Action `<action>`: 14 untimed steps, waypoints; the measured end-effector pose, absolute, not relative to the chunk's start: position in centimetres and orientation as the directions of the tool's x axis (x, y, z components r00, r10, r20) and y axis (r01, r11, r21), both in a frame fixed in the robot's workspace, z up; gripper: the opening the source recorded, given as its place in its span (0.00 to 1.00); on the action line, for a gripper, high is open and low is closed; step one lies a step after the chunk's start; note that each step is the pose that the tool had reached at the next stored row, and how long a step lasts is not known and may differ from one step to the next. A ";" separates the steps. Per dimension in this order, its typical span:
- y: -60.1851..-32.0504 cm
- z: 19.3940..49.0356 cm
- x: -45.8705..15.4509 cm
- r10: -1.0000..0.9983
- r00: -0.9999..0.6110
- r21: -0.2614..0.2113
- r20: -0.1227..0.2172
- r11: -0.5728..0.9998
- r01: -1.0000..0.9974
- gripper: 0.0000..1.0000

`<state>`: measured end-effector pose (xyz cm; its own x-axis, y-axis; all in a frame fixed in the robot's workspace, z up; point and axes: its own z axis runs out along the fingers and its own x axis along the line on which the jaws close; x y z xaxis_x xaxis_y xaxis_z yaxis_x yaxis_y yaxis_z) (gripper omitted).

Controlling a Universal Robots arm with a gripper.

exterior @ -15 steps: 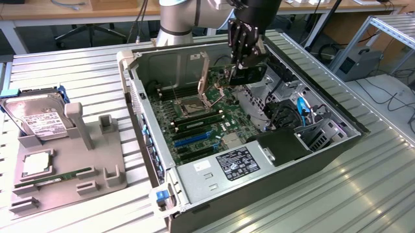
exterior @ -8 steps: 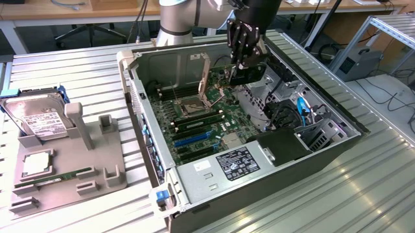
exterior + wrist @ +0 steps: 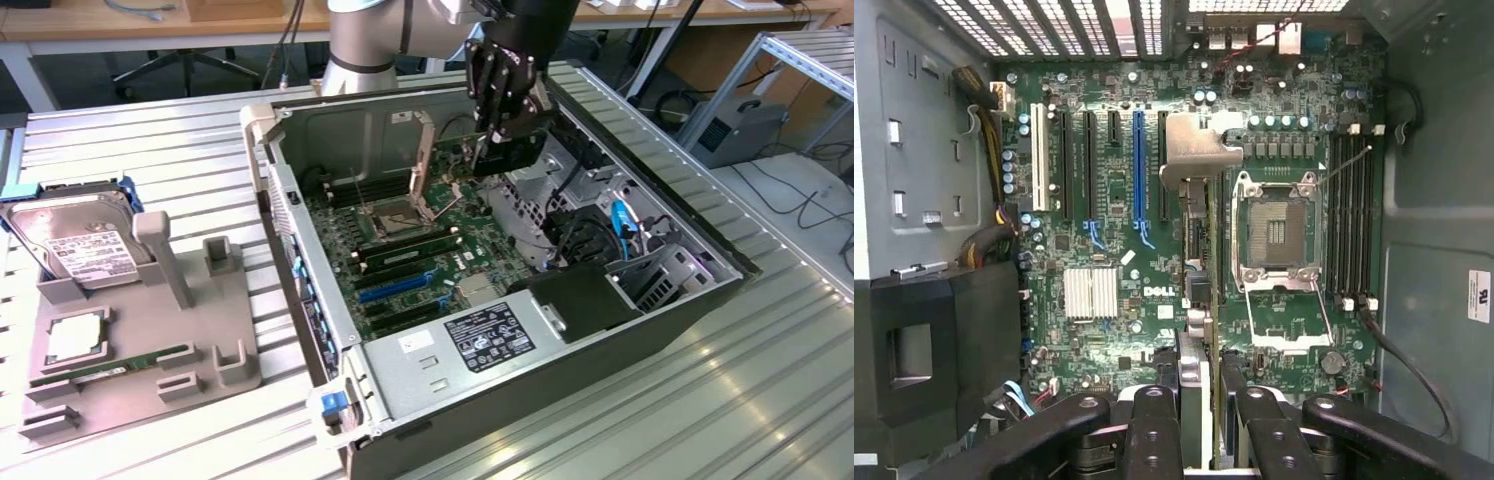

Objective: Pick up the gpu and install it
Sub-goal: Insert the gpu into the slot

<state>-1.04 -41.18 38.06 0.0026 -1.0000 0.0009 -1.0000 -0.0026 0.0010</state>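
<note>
Install step: gpu [image 3: 1200, 155] over motherboard [image 3: 1154, 262].
We find gripper [image 3: 505, 135] pinching gpu; seating, we judge, demands alignment with blue PCIe slot [image 3: 1139, 165] below.

Edge-on gpu [image 3: 1199, 155] in hand [image 3: 1202, 415], above motherboard [image 3: 1116, 250]

The gpu [image 3: 1199, 152] is a thin flat card, seen edge-on in the wrist view, with a pale metal bracket bent across one end. It is clamped upright between the fingers [image 3: 1154, 432], one on each face. It sits over the green motherboard [image 3: 1104, 250], parallel to the blue slot [image 3: 1139, 165], between that slot and the processor socket [image 3: 1274, 230].
</note>
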 end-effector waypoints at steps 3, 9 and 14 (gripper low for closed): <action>-41.2 38.1 -1.0 -1.000 0.021 0.001 0.001 -0.021 -1.000 0.27; -41.2 38.1 -1.0 -0.999 0.049 0.001 0.001 -0.049 -0.999 0.27; -41.2 38.1 -1.0 -0.998 0.066 0.001 0.001 -0.066 -0.998 0.27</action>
<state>-1.04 -41.18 38.05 0.0664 -0.9978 0.0011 -0.9978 -0.0664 0.0010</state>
